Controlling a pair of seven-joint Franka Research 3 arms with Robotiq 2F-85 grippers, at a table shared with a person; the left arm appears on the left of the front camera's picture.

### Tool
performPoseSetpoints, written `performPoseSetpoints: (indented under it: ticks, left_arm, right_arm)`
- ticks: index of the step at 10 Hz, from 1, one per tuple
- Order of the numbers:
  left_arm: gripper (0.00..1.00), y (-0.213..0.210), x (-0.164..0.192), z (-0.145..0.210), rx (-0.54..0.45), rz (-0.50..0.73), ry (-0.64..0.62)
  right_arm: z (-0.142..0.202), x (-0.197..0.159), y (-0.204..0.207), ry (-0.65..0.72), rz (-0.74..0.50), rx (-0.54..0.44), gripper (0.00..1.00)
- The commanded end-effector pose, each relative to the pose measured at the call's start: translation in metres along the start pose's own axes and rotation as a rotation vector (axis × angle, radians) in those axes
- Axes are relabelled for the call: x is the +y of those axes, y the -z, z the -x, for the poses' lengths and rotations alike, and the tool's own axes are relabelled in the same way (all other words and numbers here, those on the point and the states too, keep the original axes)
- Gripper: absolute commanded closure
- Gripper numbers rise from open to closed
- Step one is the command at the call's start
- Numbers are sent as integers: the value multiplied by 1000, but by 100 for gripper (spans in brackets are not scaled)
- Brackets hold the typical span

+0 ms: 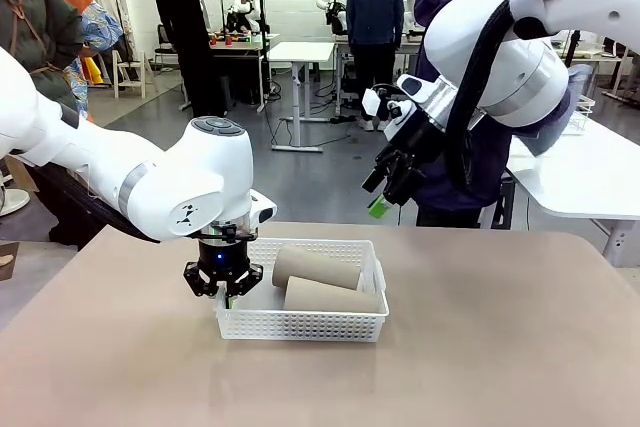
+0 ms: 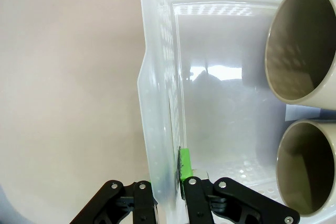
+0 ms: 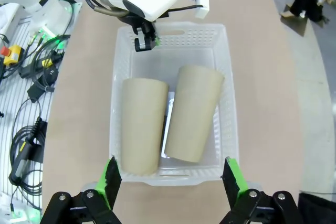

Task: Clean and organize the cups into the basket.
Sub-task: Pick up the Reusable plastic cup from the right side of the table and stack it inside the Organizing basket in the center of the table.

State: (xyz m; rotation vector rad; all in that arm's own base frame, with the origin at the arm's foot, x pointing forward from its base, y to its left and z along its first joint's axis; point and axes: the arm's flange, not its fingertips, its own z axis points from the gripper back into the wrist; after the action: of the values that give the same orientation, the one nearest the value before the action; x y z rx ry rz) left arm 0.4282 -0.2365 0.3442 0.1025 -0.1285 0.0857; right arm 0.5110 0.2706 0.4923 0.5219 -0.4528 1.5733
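Tan-brown cups [image 3: 142,124], two of them, lie on their sides side by side in the basket [image 1: 300,325], touching or nearly so along their length. In the left wrist view their open mouths face the camera. They are smooth, matte and tapered, with dark brown insides. The basket is white translucent plastic with a glossy floor, lattice holes in its walls and a handle slot at the end. It sits on the plain beige table [image 1: 480,347], towards the robot's left.

The left gripper [image 1: 225,282] straddles one short end wall, one finger outside and one green pad [image 2: 185,167] inside, pinched narrow on the plastic. The right gripper [image 3: 170,182] hangs well above the table with its fingers spread wide and nothing between them. Just behind it, at the far edge, stands a person [image 1: 490,162] in dark blue. Loose cables [image 3: 31,77] lie off the table's edge in the right wrist view.
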Motion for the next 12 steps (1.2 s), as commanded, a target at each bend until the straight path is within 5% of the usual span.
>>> performPoseSetpoints:
  ticks: [1,2,4,7,10,12]
  left_arm:
    - [100,0,0,2,-9,-16,-4]
    - [100,0,0,2,-9,-16,-4]
    - [100,0,0,2,-9,-16,-4]
    - [100,0,0,2,-9,-16,-4]
    - [100,0,0,2,-9,-16,-4]
    - [100,0,0,2,-9,-16,-4]
  right_arm:
    - [-2,-2,-2,13,6,19,0]
    - [0,0,0,0,0,0,0]
    - [90,25,-64,55,151,-292,0]
    - [190,49,-94,127,251,-558,0]
    - [280,95,-111,144,369,-688,0]
    - [322,144,-132,101,385,-691,0]
